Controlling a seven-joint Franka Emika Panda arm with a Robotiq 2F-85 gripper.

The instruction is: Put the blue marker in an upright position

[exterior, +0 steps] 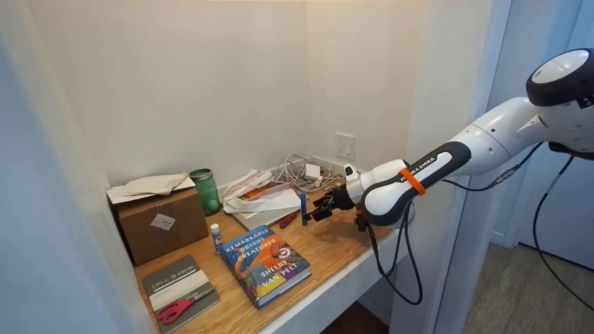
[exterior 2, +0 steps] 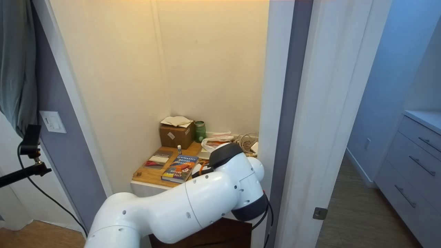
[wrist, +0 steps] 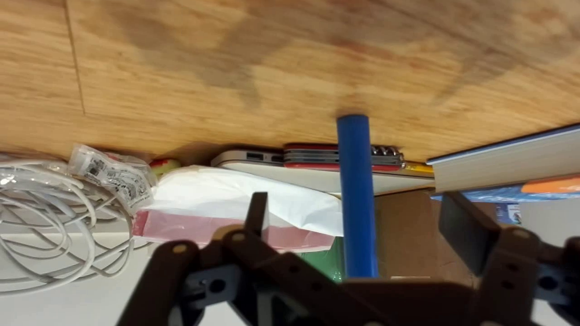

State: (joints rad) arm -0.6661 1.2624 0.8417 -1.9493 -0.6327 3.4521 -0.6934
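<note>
The blue marker (exterior: 303, 209) stands upright on the wooden desk (exterior: 334, 250) in an exterior view. It also shows in the wrist view (wrist: 357, 194), where the picture is upside down and the marker's lower end meets the desk. My gripper (exterior: 312, 210) is open at the marker, low over the desk. In the wrist view the gripper (wrist: 358, 216) has its fingers apart on either side of the marker, with a gap on both sides. In an exterior view the arm (exterior 2: 213, 189) hides the marker and most of the gripper.
A red pocket knife (exterior: 288, 220) lies just beyond the marker, beside a grey laptop (exterior: 264, 218) under a plastic bag (exterior: 278, 202). A blue-covered book (exterior: 264, 264) and a glue stick (exterior: 216, 238) are farther off. Tangled white cables (exterior: 297, 171) lie at the back wall.
</note>
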